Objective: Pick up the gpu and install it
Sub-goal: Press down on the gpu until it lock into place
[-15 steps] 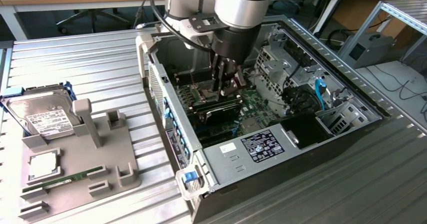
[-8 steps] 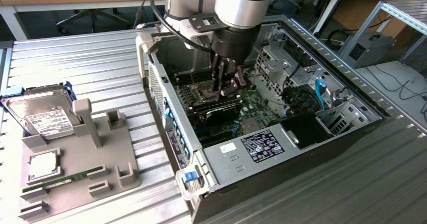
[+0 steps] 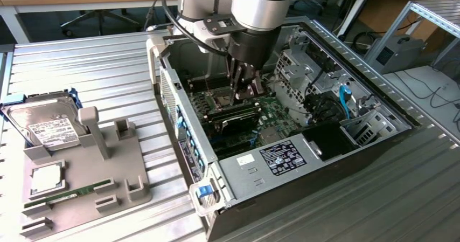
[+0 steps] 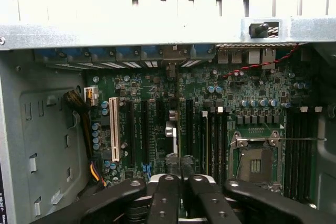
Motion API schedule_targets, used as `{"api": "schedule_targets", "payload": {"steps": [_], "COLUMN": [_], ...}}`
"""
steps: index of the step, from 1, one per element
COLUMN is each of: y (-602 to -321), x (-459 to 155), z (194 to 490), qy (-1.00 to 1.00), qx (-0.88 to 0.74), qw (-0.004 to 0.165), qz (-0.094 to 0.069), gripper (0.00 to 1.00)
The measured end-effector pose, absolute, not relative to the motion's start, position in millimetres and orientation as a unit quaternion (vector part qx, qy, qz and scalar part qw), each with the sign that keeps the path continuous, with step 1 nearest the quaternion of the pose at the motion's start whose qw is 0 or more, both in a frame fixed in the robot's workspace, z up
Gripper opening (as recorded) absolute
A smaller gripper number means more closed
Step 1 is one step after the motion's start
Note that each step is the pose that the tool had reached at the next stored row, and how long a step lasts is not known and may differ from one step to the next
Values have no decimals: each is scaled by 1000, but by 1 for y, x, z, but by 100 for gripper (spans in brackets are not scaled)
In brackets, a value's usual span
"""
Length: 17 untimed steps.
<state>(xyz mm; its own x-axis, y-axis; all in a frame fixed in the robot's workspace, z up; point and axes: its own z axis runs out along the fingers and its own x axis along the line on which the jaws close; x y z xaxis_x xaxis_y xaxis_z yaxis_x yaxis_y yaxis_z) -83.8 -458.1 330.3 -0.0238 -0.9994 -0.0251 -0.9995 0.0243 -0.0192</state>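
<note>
The arm reaches down into the open computer case point(image 3: 287, 145) at the centre of the exterior view. The pincer point(image 3: 246, 88) is closing over the gpu point(image 4: 171, 135), which sits upright in the case. At the lower left of the exterior view, a grey tray point(image 3: 107, 182) on the bench point(image 3: 86, 69) carries a hard drive point(image 3: 47, 126) and a RAM stick point(image 3: 72, 192).
</note>
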Motion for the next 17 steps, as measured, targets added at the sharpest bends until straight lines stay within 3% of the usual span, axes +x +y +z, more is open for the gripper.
{"api": "schedule_targets", "payload": {"steps": [8, 17], "y": [-458, -458], "x": [-84, -84], "z": [330, 307], "qy": [715, 715], "qx": [-698, -698], "qw": [16, 16], "qz": [2, 2], "gripper": [11, 11]}}
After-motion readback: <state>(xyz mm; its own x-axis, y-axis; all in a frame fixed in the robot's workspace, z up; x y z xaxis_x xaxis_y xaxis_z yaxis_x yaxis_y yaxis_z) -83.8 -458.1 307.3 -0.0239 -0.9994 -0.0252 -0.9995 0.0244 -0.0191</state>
